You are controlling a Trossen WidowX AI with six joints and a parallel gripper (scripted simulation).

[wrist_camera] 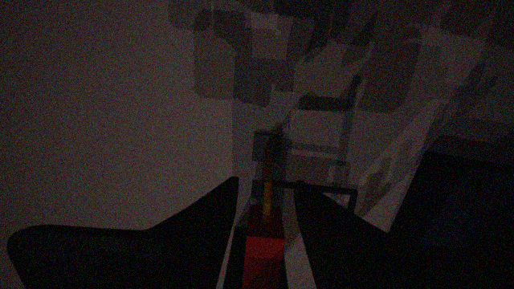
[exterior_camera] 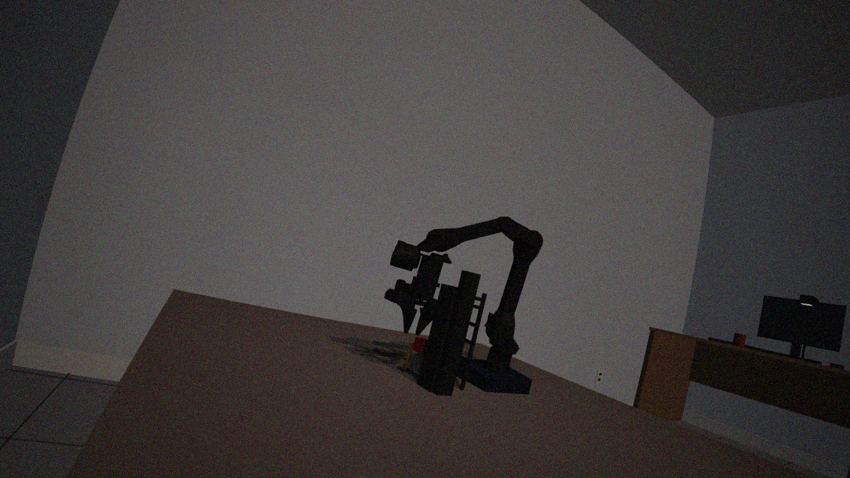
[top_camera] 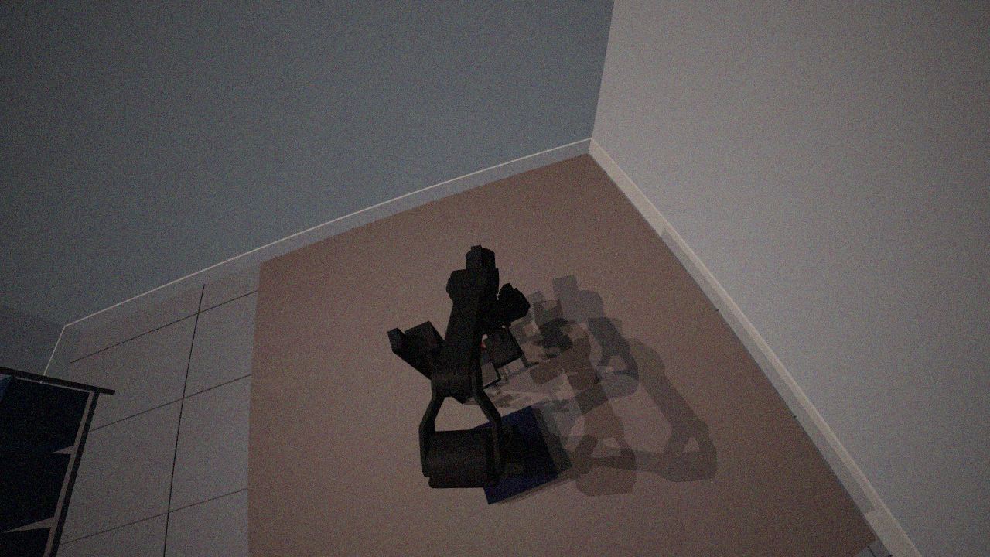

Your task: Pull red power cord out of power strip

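Top view: my black jointed arm point(top_camera: 460, 332) covers most of the work. Only a speck of the red block-shaped power plug point(top_camera: 482, 342) shows at its 3 o'clock edge, and I cannot pick out the power strip here.

Exterior view: my black parallel-jaw gripper point(exterior_camera: 416, 324) points straight down, its tips just above the red plug, which sits on the brown table point(exterior_camera: 238, 368). At the plug's 3 o'clock stands a tall dark slatted stand point(exterior_camera: 448, 332).

Wrist view: the red plug lies in line with the gap between my two dark fingers, toward 6 o'clock. A thin orange-yellow stalk point(wrist_camera: 267, 193) runs from it toward 12 o'clock. My jaws are partly spread and pinch nothing.

To do this well I judge I should come straight down, keep the plug centred, close on its flat sides rather than on the stalk, and pull along the prongs' line without brushing the stand.

It is too dim to read any brand, label or writing.
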